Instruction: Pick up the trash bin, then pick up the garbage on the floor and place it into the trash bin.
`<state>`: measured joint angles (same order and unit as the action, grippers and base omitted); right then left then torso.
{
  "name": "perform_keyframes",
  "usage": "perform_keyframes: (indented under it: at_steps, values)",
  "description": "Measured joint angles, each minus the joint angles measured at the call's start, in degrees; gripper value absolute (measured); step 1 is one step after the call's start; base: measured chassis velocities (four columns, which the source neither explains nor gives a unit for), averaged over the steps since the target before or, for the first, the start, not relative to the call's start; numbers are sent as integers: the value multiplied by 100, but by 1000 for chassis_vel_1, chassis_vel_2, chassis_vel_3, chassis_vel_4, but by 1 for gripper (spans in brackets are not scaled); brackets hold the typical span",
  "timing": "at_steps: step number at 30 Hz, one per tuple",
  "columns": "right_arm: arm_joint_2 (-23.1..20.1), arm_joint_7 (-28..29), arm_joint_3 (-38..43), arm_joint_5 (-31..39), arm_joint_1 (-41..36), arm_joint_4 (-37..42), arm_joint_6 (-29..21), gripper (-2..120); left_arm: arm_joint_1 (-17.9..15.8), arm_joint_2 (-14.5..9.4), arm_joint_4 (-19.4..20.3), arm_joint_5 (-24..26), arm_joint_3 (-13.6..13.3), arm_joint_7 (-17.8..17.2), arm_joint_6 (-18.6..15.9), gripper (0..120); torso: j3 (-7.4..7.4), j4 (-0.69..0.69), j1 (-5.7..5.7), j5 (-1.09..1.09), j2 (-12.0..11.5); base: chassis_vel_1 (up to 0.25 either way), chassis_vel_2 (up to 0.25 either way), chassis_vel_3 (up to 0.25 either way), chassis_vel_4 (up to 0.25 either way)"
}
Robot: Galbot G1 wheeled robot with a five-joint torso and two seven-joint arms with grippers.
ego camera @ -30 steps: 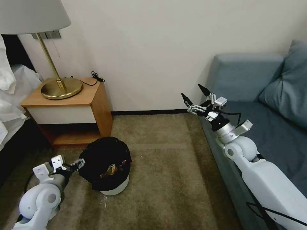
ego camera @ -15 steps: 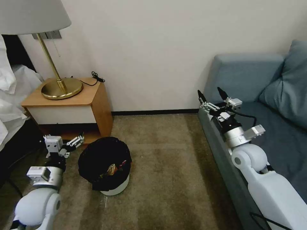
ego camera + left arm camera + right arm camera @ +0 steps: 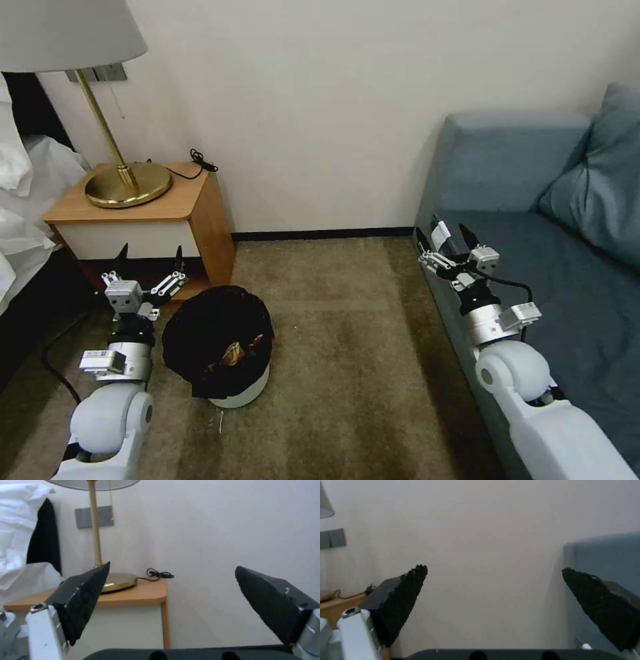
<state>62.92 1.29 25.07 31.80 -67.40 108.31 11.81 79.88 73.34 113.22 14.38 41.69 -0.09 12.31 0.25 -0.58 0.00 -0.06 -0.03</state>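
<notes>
The bin (image 3: 219, 347) stands upright on the carpet beside the nightstand (image 3: 143, 223). The left gripper (image 3: 148, 257), jaws wide, hangs just left of its rim, nearer than the right gripper (image 3: 443, 238), also wide, by the sofa (image 3: 567, 280).

Light level: I read soft, even indoor light.
Shadows: dim under the nightstand (image 3: 143, 220) and beside the sofa (image 3: 533, 220).
Glare: none on the wall.
Focus: wrist views soft; fingertips blurred.
</notes>
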Motion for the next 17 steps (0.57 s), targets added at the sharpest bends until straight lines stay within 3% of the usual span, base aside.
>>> perform_keyframes:
  at_steps: [17]
  values:
    - [-6, 20, -94, 98, -129, -32, -98, 100, 72, 32, 127, 27, -36, -87, -160, 100, 0, -2, 0, 0, 0, 0, 0, 0, 0]
